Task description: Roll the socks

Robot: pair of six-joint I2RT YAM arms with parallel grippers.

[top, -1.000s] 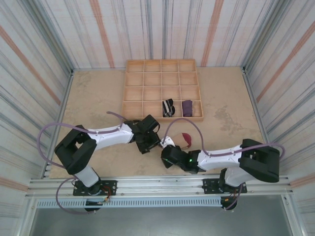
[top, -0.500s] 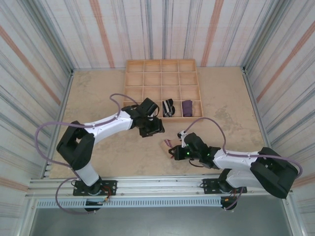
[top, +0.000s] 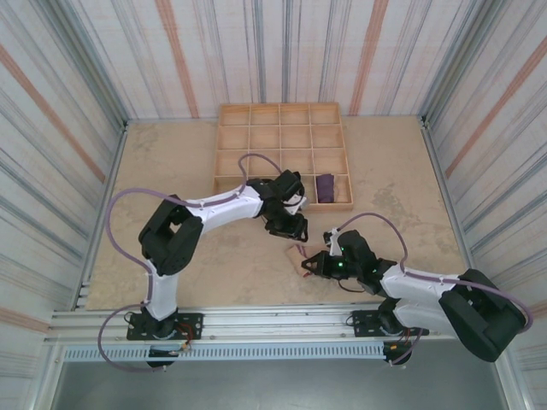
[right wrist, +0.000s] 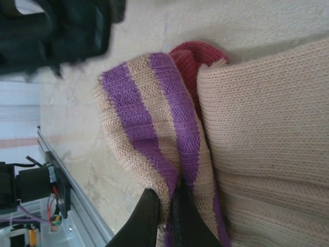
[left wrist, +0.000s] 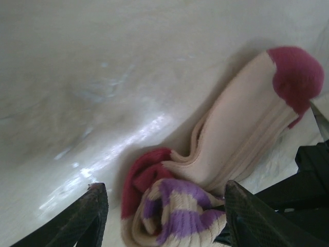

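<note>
A beige sock [left wrist: 241, 134] with a maroon toe and heel lies on the table, its beige-and-purple striped end [left wrist: 185, 216] folded over the heel. My right gripper [right wrist: 167, 216] is shut on that striped end [right wrist: 149, 113], pinching the fabric between its fingertips. My left gripper [left wrist: 164, 221] is open, one finger on each side of the folded end and apart from it. From above, the sock [top: 298, 250] is a small patch between the left gripper [top: 291, 229] and the right gripper [top: 306, 265]. A purple sock [top: 326, 184] sits rolled in the tray.
The wooden compartment tray [top: 256, 137] stands at the back centre, its front edge just behind the left wrist. The right arm's black body [left wrist: 303, 206] is close beside the left fingers. The metal rail [top: 256, 329] runs along the near edge.
The left arm swung right and now hovers over the sock, its jaws a little narrower. The right gripper moved right, drawing the sock with it.
</note>
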